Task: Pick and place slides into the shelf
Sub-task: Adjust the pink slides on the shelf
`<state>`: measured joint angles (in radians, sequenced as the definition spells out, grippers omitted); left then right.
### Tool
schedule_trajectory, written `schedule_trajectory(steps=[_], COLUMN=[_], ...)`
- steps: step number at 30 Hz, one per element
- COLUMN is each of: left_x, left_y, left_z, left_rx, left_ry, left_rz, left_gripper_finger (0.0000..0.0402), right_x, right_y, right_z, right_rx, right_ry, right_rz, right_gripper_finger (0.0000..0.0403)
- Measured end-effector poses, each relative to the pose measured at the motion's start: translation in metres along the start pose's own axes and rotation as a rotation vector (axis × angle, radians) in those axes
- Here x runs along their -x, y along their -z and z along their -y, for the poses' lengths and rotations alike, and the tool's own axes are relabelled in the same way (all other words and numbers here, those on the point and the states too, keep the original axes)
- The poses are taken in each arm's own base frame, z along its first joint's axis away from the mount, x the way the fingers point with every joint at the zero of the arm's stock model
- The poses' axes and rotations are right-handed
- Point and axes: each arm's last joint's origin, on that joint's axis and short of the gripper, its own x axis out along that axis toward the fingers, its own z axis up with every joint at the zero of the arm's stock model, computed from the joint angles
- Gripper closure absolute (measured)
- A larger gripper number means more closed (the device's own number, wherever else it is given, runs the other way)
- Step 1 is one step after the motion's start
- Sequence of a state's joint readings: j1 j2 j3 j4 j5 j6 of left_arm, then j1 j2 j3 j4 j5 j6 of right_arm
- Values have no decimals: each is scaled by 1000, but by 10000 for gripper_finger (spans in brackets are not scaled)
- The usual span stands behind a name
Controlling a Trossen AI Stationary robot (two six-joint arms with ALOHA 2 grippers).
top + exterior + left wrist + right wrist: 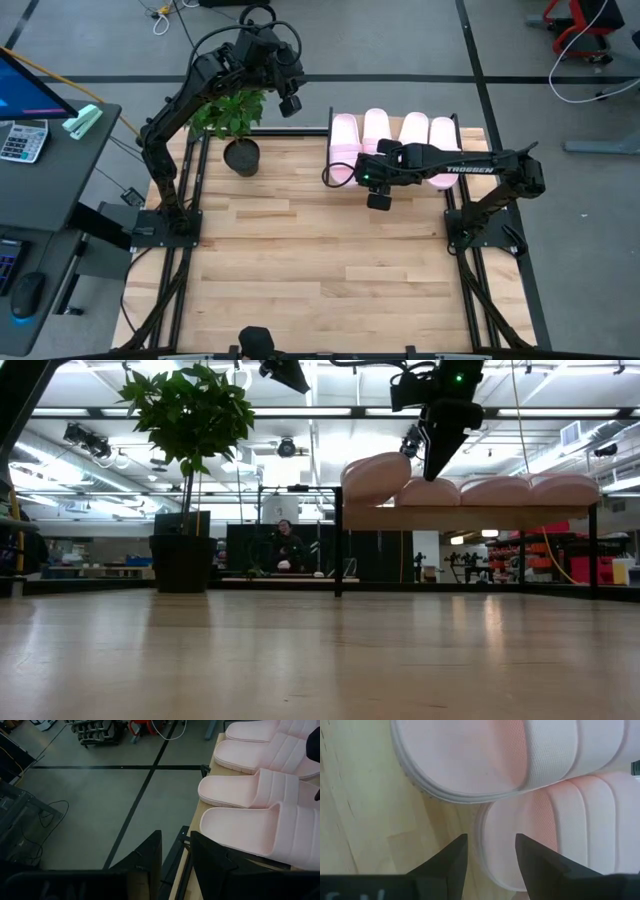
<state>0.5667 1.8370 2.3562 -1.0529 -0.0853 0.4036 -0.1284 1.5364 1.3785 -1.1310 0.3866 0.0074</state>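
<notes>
Right gripper (372, 186) hangs over the near edge of the low rack with a light wood top and thin black metal frame (457, 128), its two dark fingers (445, 860) parted with nothing between them, pointing down at the toe ends of two pale pink foam slide sandals (470, 760). Its arm reaches in from the table's right side, forearm laid nearly level across the shelf, and white lettering reading TROSSEN runs along that forearm (468, 169); a small green light glows on the wrist. All four pink slides (388, 135) lie side by side on top of the shelf, strap bands away from the left arm's camera; in the low view the leftmost one (378, 475) sits tilted, higher than its neighbours, just beside the descending fingers. Left gripper (288, 100) is raised high behind the table's far edge, beside a small green potted plant in a black pot (238, 135), its arm folded steeply upward from its base on the left; its fingers (150, 860) stand a narrow gap apart and hold nothing.
</notes>
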Motion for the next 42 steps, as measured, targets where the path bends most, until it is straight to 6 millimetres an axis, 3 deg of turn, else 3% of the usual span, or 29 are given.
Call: schedule_trajectory(steps=[7, 17, 24, 33, 42], left_x=[0, 0, 0, 0, 0], left_y=[0, 0, 0, 0, 0], left_z=[0, 0, 0, 0, 0], left_rx=[0, 0, 0, 0, -1], left_ry=[0, 0, 0, 0, 0], left_rz=[0, -1, 0, 0, 1], left_gripper_finger=[294, 294, 294, 294, 294], right_x=[-2, -35, -25, -7, 14], right_y=[-1, 22, 16, 6, 2], right_z=[0, -15, -16, -8, 1], right_rx=[-8, -33, 9, 23, 53], right_ry=[-1, -54, -46, -36, -46], right_rz=[10, -112, -79, -33, -38], right_gripper_finger=[238, 302, 395, 354, 398])
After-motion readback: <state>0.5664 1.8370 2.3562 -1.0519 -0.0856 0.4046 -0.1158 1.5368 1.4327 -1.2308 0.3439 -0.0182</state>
